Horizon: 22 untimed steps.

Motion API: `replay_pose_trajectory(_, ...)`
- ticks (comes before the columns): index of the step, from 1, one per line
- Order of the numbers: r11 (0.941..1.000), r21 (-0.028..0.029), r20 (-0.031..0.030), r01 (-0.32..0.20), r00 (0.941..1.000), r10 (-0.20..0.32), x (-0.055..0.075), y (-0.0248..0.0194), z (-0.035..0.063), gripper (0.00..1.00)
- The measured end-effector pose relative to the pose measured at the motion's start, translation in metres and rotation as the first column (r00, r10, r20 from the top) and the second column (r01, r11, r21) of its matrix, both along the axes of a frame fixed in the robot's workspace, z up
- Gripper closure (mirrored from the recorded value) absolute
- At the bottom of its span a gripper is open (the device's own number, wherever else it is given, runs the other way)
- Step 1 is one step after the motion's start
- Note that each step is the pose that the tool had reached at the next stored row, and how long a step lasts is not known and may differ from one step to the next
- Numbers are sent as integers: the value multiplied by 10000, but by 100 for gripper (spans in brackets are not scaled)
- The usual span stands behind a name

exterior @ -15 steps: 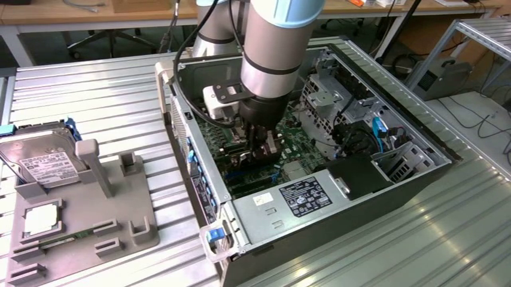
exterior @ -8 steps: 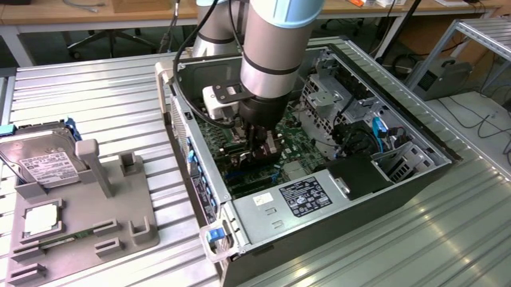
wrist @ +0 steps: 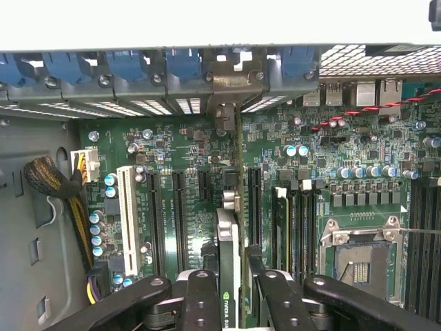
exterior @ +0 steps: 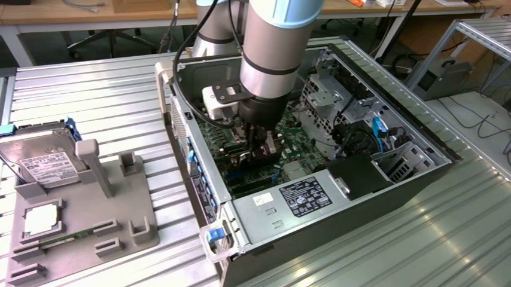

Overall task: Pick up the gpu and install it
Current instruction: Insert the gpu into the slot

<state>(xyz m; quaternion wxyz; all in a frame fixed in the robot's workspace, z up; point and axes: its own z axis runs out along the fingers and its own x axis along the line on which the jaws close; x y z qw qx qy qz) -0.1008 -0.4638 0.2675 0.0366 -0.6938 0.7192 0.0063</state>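
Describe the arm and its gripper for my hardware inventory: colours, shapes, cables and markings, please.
The silver-grey cylindrical robot arm has a pale blue band near its top and black rings at its joints. A white boxy camera module sits beside the black wrist. Black cables trail alongside. The black gripper has bolted, rounded metal fingers.

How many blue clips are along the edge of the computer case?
5 blue clips, in a row along the case's rear edge above the green board: and. A grey gap lies between the last two, where the gpu lines up. More may be hidden.
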Motion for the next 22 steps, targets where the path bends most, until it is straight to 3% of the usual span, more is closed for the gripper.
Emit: replay_pose_trajectory(22,10000,0,0,-11,10000,11,-6,0,-16,73)
